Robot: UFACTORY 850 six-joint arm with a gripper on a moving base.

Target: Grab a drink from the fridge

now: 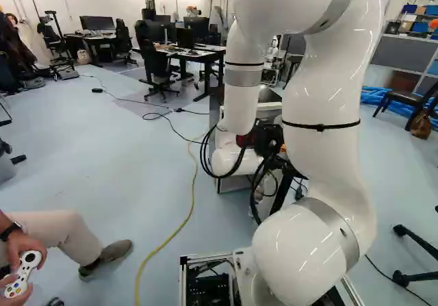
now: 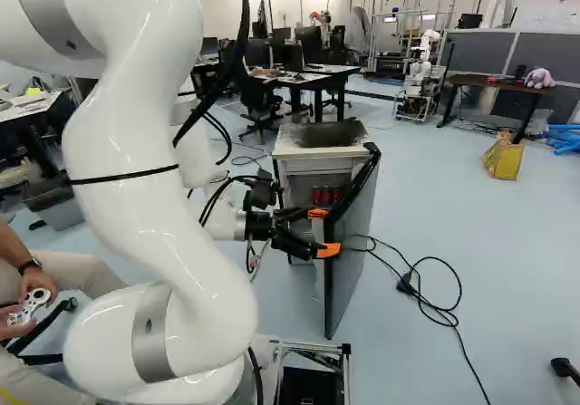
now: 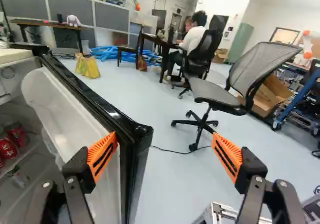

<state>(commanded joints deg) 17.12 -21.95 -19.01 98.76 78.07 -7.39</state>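
Standing with its two fingers [image 3: 250,171] wide apart, the gripper [image 2: 323,232] is released and has nothing grasped. Straight ahead is twelve o'clock, seen from the place named. The fridge [image 2: 313,164] is at twelve o'clock from the base, and its door [image 2: 349,242] is open. The edge of this door lies between the fingers: one orange pad [image 3: 102,156] is at the inner side, near the edge, and the other is well apart, on the outer side. If the first pad touches the door, I cannot tell. The drinks, some red cans [image 3: 16,134], are inside the fridge, on a shelf [image 3: 22,159], at about ten o'clock from the gripper. A mesh chair [image 3: 220,91] is at one o'clock from the gripper, and a yellow bag [image 3: 87,67] is farther, at eleven o'clock. On the floor, a black cable [image 2: 435,287] lies at about three o'clock from the door.
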